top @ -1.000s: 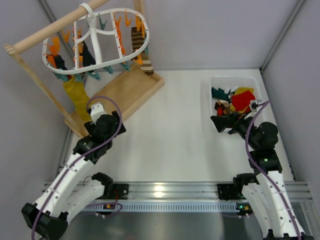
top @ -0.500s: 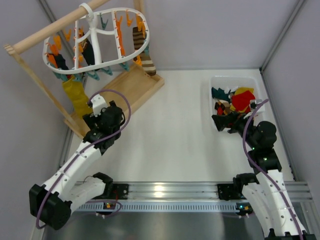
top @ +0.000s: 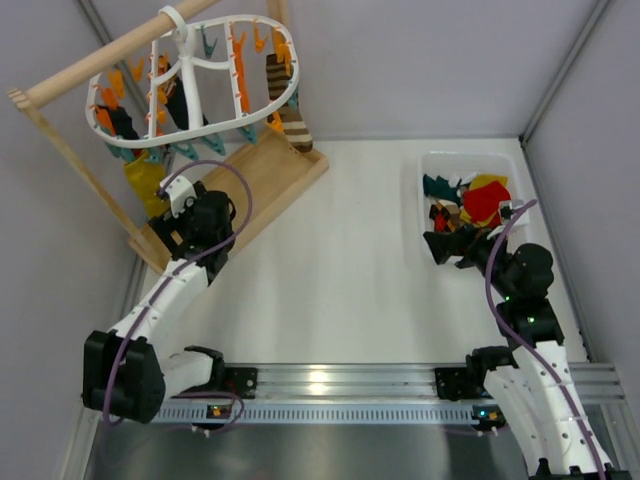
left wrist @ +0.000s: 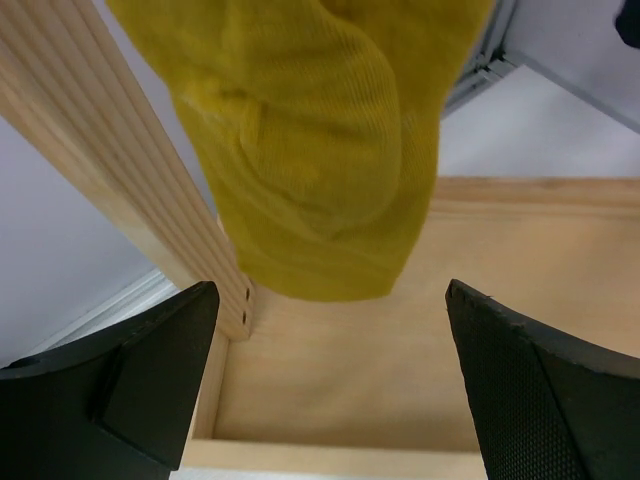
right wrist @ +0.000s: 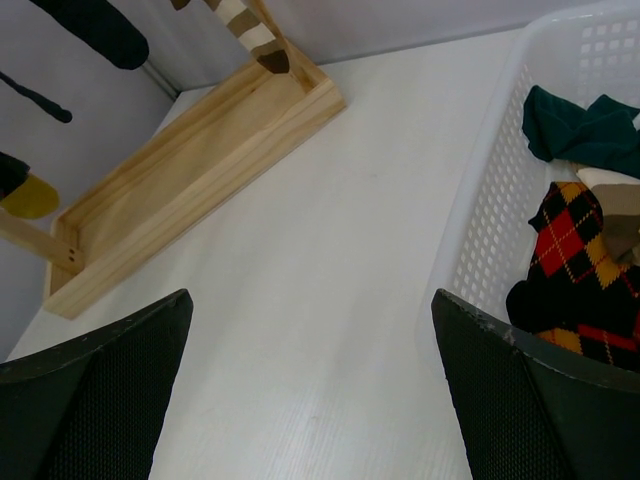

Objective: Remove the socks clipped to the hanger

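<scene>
so, mustard sock (left wrist: 310, 150) hangs vert. off the hanger (top: 228, 122), just ahead of & above my left gripper (left wrist: 328, 300), fingers spread wide; right gripper (right wrist: 312, 300), also open, sits well apart.

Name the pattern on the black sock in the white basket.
Red and yellow argyle diamonds on the sock, clearest in the right wrist view.

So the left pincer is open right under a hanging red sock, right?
Not red. The left wrist view shows the left pincer open right under a hanging mustard yellow sock.
</scene>
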You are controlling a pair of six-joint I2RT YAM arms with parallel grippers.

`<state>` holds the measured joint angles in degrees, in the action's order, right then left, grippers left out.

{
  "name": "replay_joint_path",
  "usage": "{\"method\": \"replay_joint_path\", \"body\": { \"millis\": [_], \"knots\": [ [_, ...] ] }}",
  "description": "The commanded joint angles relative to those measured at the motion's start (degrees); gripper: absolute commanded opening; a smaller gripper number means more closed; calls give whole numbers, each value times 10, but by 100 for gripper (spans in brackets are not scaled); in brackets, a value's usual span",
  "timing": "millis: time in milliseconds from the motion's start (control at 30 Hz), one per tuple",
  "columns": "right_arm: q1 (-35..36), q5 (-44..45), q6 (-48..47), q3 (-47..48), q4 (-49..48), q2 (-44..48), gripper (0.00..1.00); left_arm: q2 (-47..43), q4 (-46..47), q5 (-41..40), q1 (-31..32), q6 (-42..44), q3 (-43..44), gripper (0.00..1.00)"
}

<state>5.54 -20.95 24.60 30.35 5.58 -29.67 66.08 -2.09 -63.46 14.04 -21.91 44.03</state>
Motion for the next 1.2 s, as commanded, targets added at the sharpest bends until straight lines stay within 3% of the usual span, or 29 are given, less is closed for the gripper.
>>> {"method": "replay_joint_path", "body": {
  "millis": [0, 133, 433, 567, 600, 667, 767, 800, 1000, 1167],
  "knots": [
    [9, -10, -7, -6, -15, 2, 99, 29, 134, 23, -38, 52, -2, 99],
    [9, -13, -7, -6, -15, 5, 100, 97, 168, -10, -50, 84, 24, 99],
    [17, -17, -11, -4, -10, 7, 99, 158, 192, -46, -90, 93, 57, 99],
    [18, -17, -12, -1, -7, 4, 99, 162, 192, -43, -94, 90, 72, 75],
    [18, -17, -14, -1, -7, 4, 99, 162, 191, -41, -94, 87, 77, 58],
    [18, -17, -14, -1, -7, 4, 100, 161, 191, -34, -94, 86, 82, 47],
    [18, -16, -14, -1, -6, 3, 99, 157, 191, -25, -94, 92, 91, 19],
    [17, -16, -15, 0, -6, 3, 100, 154, 191, -25, -94, 98, 94, 1],
    [18, -15, -17, 1, -2, 0, 99, 103, 187, -19, -70, 104, 77, 0],
    [17, -10, -19, 2, 0, 2, 100, 92, 186, -78, 27, 90, 59, 0]
  ]
}}
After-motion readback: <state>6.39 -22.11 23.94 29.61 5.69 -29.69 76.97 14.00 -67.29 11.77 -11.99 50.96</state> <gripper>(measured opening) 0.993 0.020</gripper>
